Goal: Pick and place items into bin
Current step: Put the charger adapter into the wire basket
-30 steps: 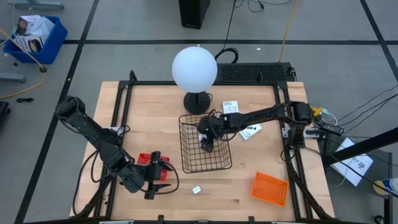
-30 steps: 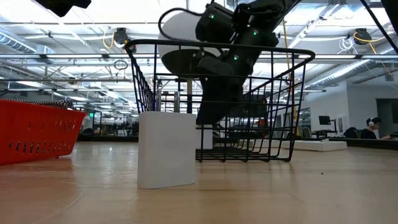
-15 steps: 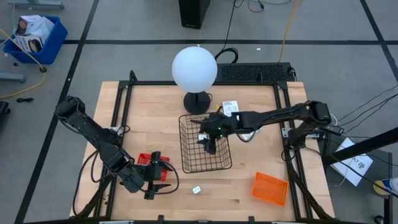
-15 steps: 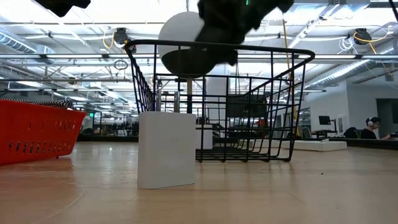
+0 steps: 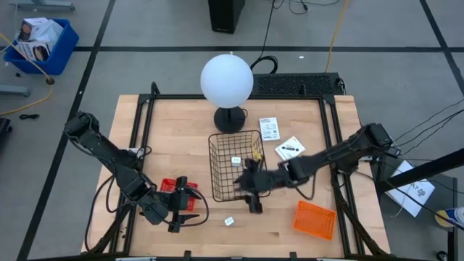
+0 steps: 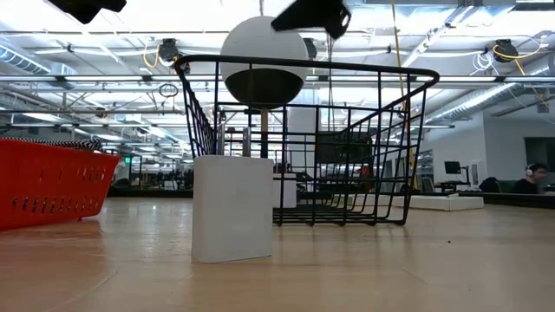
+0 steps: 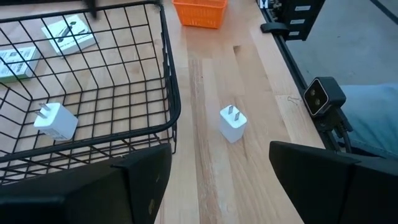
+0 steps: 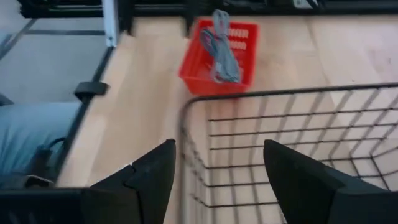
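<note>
One white block (image 5: 235, 160) lies on the floor of the black wire bin (image 5: 217, 190), also seen in the left wrist view (image 7: 55, 120). The second white block (image 5: 229, 221) stands on the table near the bin's near side (image 7: 233, 123) (image 6: 231, 208). Two white packets (image 5: 269, 128) (image 5: 290, 149) lie flat right of the bin. A grey and a teal slim piece (image 8: 219, 46) lie in the red basket (image 5: 172, 188). My right gripper (image 5: 253, 197) (image 8: 221, 177) hovers open over the bin's near right corner. My left gripper (image 5: 191, 206) (image 7: 217, 180) waits open beside the red basket.
A lamp with a white globe (image 5: 227, 80) stands behind the bin. An orange basket (image 5: 315, 219) sits near the table's near right corner. A black frame rail (image 5: 335, 145) runs along the table's sides. Bare wood lies between the bin and the near edge.
My right gripper has risen out of the wire bin and swung toward the table's near edge, ending over the bin's near right corner. A white block now shows on the bin floor where the gripper had been.
</note>
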